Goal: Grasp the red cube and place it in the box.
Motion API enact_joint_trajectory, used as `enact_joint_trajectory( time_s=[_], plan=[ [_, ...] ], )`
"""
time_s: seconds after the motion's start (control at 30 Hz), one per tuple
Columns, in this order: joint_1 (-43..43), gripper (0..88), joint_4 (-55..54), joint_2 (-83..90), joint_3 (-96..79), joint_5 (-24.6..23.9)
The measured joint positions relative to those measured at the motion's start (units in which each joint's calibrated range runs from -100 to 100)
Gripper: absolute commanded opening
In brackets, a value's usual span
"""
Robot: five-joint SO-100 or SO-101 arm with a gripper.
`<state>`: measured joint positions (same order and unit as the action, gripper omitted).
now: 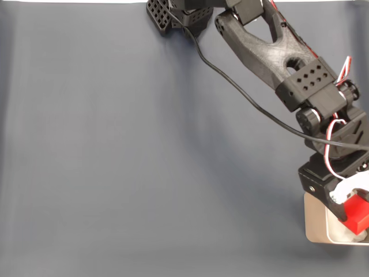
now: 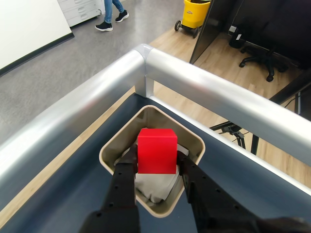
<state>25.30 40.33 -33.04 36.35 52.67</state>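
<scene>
The red cube (image 2: 156,151) is clamped between my two black fingers, and it hangs right above the box (image 2: 112,143). My gripper (image 2: 156,167) is shut on the cube's sides. In the fixed view the same red cube (image 1: 357,212) sits in the gripper (image 1: 353,210) at the far right edge, over the beige box (image 1: 315,222), whose right part runs out of frame. White lining shows inside the box beneath the cube.
The table is covered with a dark grey-blue cloth (image 1: 144,161). A silver metal rail (image 2: 97,97) frames the table corner just behind the box. A black cable (image 1: 242,95) trails from the arm's base across the cloth. A person's legs (image 2: 111,12) stand on the floor beyond.
</scene>
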Motion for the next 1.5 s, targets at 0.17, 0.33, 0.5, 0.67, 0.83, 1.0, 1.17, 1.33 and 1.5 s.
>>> enact_joint_trajectory(
  time_s=[0.17,0.33,0.5,0.67,0.83,1.0,1.17,1.33,1.5],
  plan=[
    [0.1,0.0,-0.1,0.1,0.0,0.0],
    [0.0,9.8,-0.1,0.1,0.0,0.0],
    [0.0,35.0,-0.1,0.1,0.6,0.0],
    [0.0,41.1,0.2,0.1,1.6,0.0],
    [0.0,41.9,0.2,0.1,1.6,0.0],
    [0.0,41.9,0.2,0.1,1.6,0.0],
    [0.0,41.9,0.2,0.1,1.6,0.0],
    [0.0,41.8,0.2,0.1,1.6,0.0],
    [0.0,41.5,0.2,0.1,1.6,0.0]
  ],
)
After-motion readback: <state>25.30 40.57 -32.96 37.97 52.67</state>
